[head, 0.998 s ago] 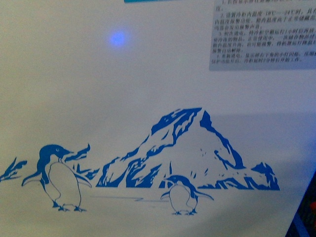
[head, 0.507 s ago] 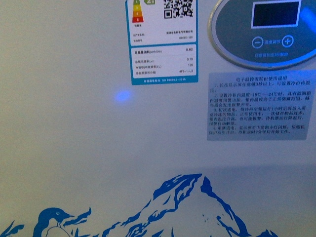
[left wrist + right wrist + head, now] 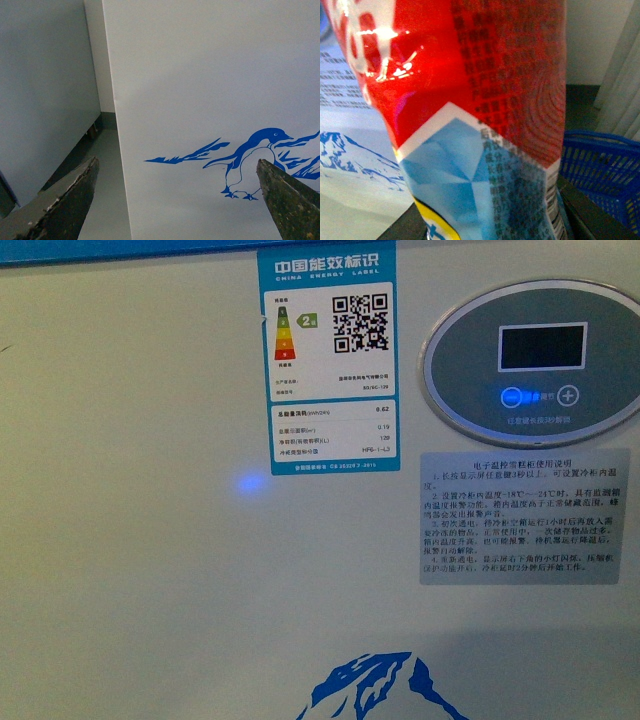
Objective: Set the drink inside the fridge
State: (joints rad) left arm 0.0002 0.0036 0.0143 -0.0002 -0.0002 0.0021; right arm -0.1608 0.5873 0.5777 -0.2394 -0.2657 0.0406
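The fridge's white front wall (image 3: 130, 570) fills the front view, with its oval grey control panel (image 3: 535, 365), an energy label (image 3: 328, 360) and the top of the blue mountain graphic (image 3: 385, 690). Neither arm shows there. In the left wrist view my left gripper (image 3: 177, 200) is open and empty, its dark fingers (image 3: 65, 205) wide apart, facing the fridge's wall (image 3: 200, 75) near the penguin graphic (image 3: 250, 162). In the right wrist view my right gripper is shut on the drink bottle (image 3: 480, 110), whose red, white and blue label fills the frame. The fridge's lid is out of view.
A grey instruction sticker (image 3: 525, 515) sits below the control panel. A grey cabinet side (image 3: 45, 85) stands left of the fridge, with a narrow floor gap (image 3: 100, 145) between them. A blue plastic basket (image 3: 602, 170) stands on the floor beside the fridge in the right wrist view.
The front view has risen up the fridge's front: the penguins slid down out of view, the mountain slid down until only its top shows, and the control panel and energy label came fully into view.
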